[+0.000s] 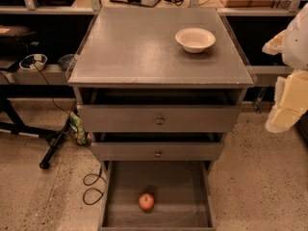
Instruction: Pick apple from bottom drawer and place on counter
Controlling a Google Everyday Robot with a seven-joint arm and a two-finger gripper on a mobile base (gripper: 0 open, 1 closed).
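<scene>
Containers first. I find the long grey wooden tray-like bottom drawer [168,184] pulled fully out toward the camera, its flat floor and thin side walls in plain view. On that floor lies the small round red apple [147,201], in the near part of the drawer and slightly left of its centre line. It is apart from both side walls and near the front wall.

Above it, two grey drawer fronts with small round metal knobs, the upper [192,119] and the lower [192,151], each stand a little forward with a dark gap above. I cannot see what those drawers hold.

The broad flat grey rectangular tabletop [130,52] of the cabinet carries one shallow white bowl [195,39]. It sits upright in the far right quarter, its mouth facing up.

The end effector [288,97] appears as pale white and yellowish parts at the right edge of the view, partly cut off. It is raised higher than the tabletop. It hangs beside the cabinet's right side, apart from it and well apart from the apple. It is open and touches nothing.

The apple is near round, so I record no long axis. I cannot tell which way its stem points. Its upper face shows a lighter yellowish-orange patch.

A black cable [92,187] lies looped on the speckled floor [260,177], left of the bottom drawer.
</scene>
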